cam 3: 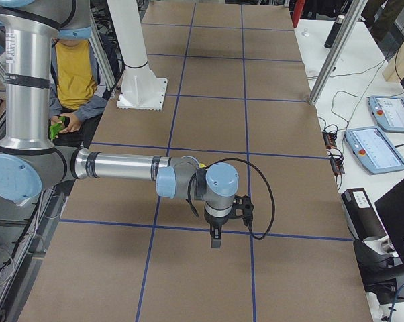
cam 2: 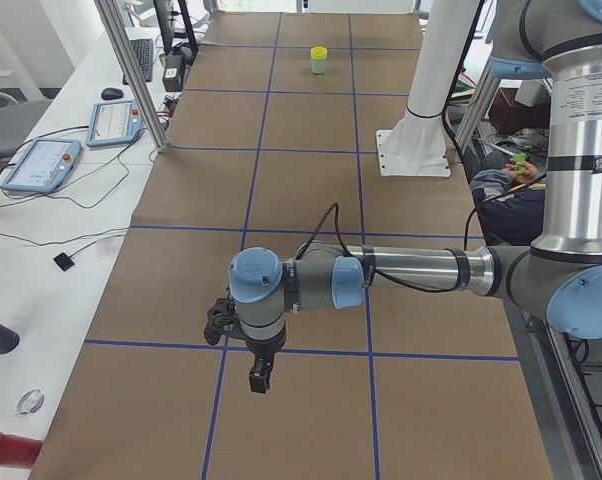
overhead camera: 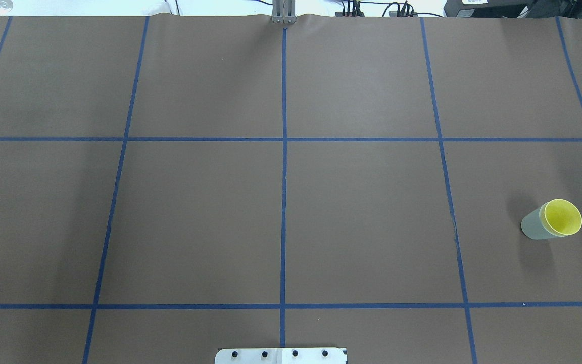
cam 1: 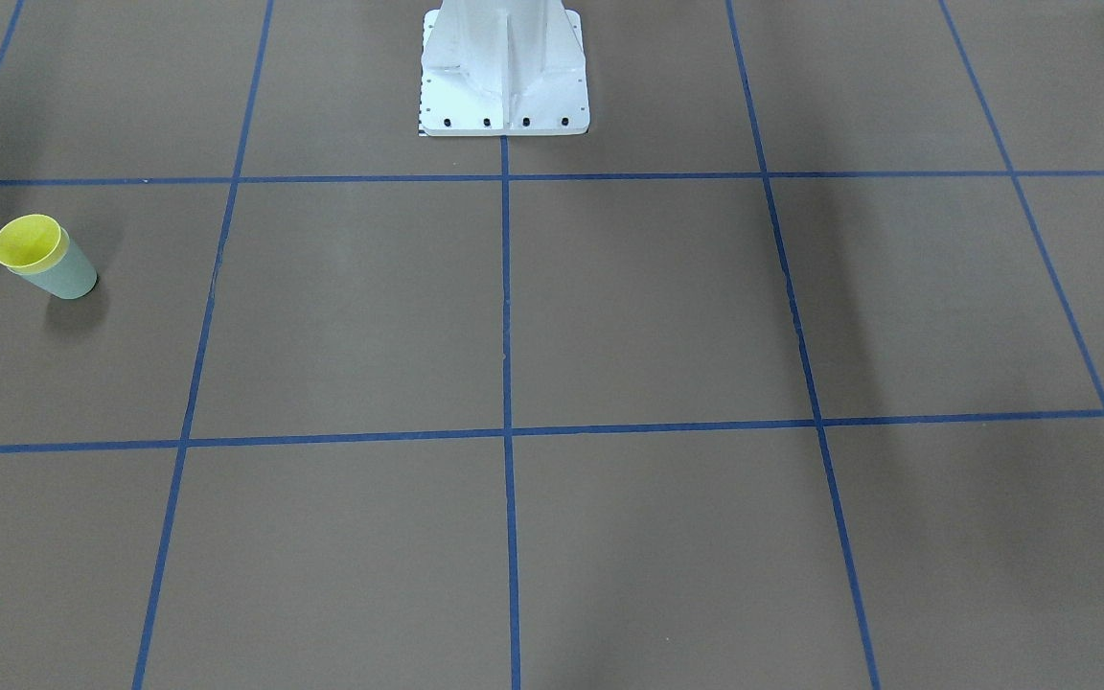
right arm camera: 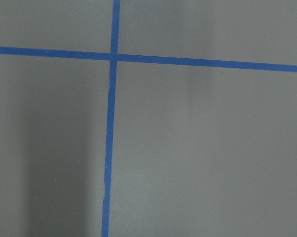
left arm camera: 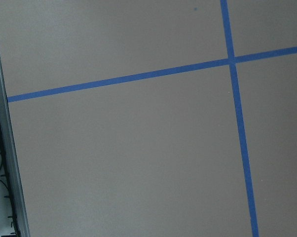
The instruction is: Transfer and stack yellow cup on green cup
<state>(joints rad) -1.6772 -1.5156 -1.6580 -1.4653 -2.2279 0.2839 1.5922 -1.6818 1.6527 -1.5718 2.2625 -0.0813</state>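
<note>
In the view from the table's left end, the left arm (cam 2: 411, 270) stretches level across the lower middle of the frame, and the left pincer (cam 2: 259, 378) hangs from its wrist, pointing down above the brown worktop (cam 2: 301, 190) near a crossing of blue tape lines (cam 2: 311, 352). From this angle I cannot tell whether its fingers are apart or together. In the view from the opposite end, the right arm (cam 3: 121, 166) reaches out level in the same manner. The right pincer (cam 3: 216, 239) points down at centre frame just above a tape line, and its state cannot be told either. Both wrist cameras show brown paper and a tape crossing, upper right for the left wrist and upper left for the right. Farther off, the white pedestal (cam 2: 421, 100) stands bolted to the worktop. At the far end, top centre of the left-end view, the yellow cup (cam 2: 319, 51) sits inside the green cup (cam 2: 319, 67). The front-facing camera shows the pair at the left edge at mid height. The yellow cup (cam 1: 30, 241) is nested upright in the green cup (cam 1: 73, 276), with a yellow band showing above the green rim. From overhead the stack stands at the right of the frame, with the yellow cup (overhead camera: 563, 217) in the green cup (overhead camera: 532, 227), well apart from both pincers. A person in a yellow shirt (cam 3: 74, 74) sits beyond the worktop at upper left.
</note>
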